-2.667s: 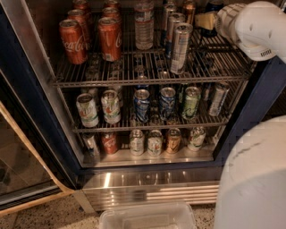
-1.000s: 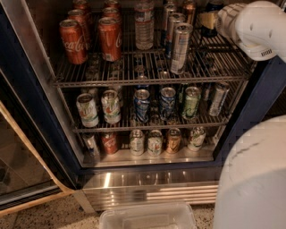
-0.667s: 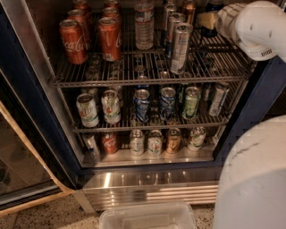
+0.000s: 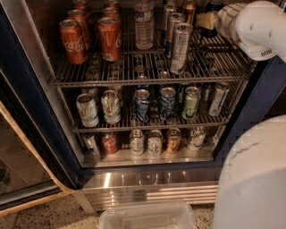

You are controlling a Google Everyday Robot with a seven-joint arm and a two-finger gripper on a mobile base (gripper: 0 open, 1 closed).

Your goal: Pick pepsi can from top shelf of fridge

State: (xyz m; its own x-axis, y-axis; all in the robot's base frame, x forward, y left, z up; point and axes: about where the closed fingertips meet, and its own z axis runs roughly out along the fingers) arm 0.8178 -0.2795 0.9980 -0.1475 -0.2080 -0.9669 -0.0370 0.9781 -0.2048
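Right, over top shelf (image 4: 223,60): gripper (image 4: 207,20) seemingly beside pepsi can (image 4: 214,6)

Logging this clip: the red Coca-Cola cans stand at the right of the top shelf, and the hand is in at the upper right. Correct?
No. The camera view shows the red Coca-Cola cans at the left of the top shelf; the hand is indeed at the upper right.

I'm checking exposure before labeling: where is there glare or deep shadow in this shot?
Camera view: glare on the steel base and the white arm; the back right of the top shelf is dark, where the tool sits near the pepsi can.
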